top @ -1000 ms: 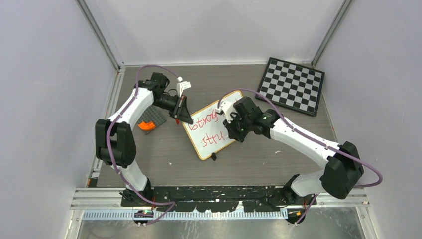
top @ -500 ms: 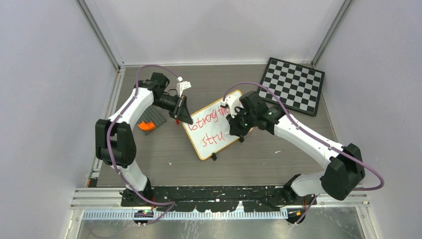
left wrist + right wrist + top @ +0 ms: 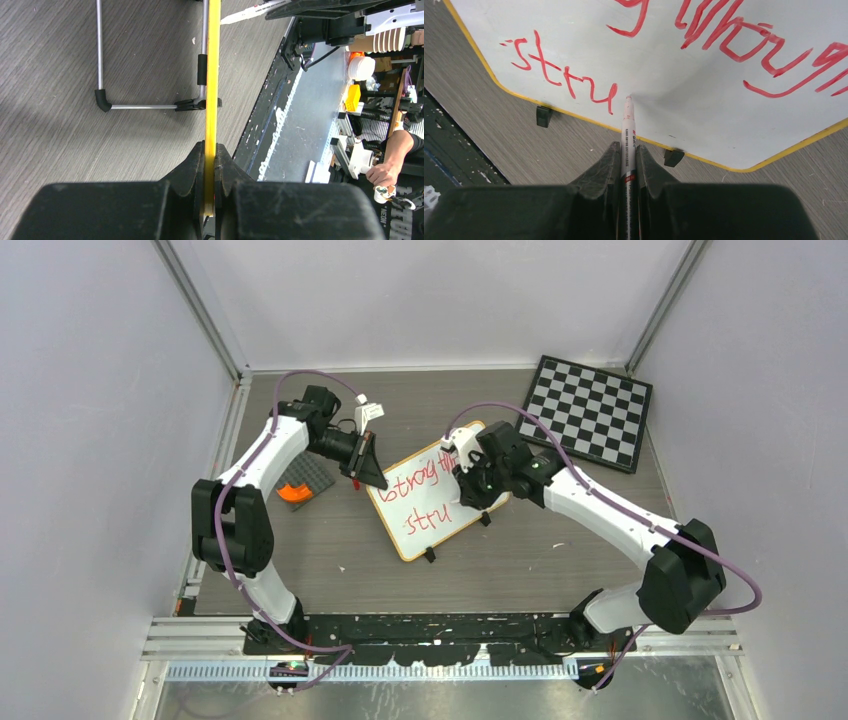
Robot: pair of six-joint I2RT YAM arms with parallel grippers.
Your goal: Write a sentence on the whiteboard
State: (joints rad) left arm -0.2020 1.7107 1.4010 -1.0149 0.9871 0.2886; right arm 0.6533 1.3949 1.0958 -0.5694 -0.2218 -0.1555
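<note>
At the centre of the overhead view, the whiteboard [image 3: 432,538] is seen standing on the table [image 3: 330,540], gripped at its upper-left edge by the left hand [image 3: 365,472]. In the left wrist view, that hand's fingers are pressed together on the thin yellow rim, with a wire stand [image 3: 150,106] visible beyond. The right hand [image 3: 627,150] is clamped on a red marker [image 3: 628,130], whose tip appears to rest on the white surface just right of the last letter written. The sentence [image 3: 564,75] is shown unfinished. An upper line of red script reads roughly "Strong thr…", partly hidden by the right arm from above. Only "stru" is set down on the lower line. The step in hand is judged to be the writing of that second line, mid-word. The next letter would have to be drawn rightward from the "u" and kept above the lower rim. Light, even pressure would be called for while the board is held steady from the other side. A checkered board [image 3: 588,412] lies well apart at upper right.
</note>
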